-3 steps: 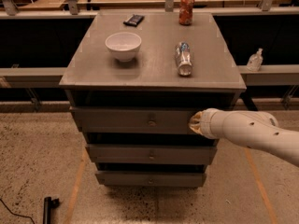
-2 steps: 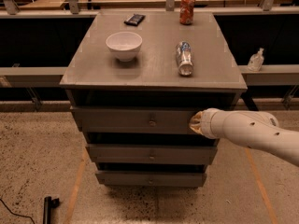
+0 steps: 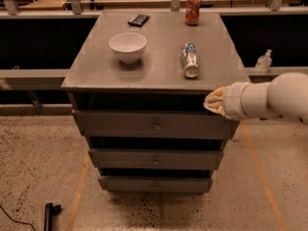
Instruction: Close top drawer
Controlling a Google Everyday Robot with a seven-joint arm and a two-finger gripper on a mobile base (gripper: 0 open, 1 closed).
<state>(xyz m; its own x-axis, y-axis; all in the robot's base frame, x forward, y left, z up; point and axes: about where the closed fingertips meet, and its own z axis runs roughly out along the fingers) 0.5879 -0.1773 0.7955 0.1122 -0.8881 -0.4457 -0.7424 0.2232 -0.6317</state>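
The grey wooden desk [image 3: 163,76] stands on a speckled floor [image 3: 38,167] marked with orange lines. On its flat matte top are a round white bowl [image 3: 127,46], a silver can [image 3: 189,59] lying on its side, an upright red can [image 3: 193,8] and a small dark flat object [image 3: 138,19]. Just under the top, below a dark gap, is the top drawer [image 3: 120,124], with a flat front and a small round metal knob [image 3: 156,125]. The gripper [image 3: 215,102], pale and rounded, is at the drawer's upper right corner; how far it is opened I am not able to see.
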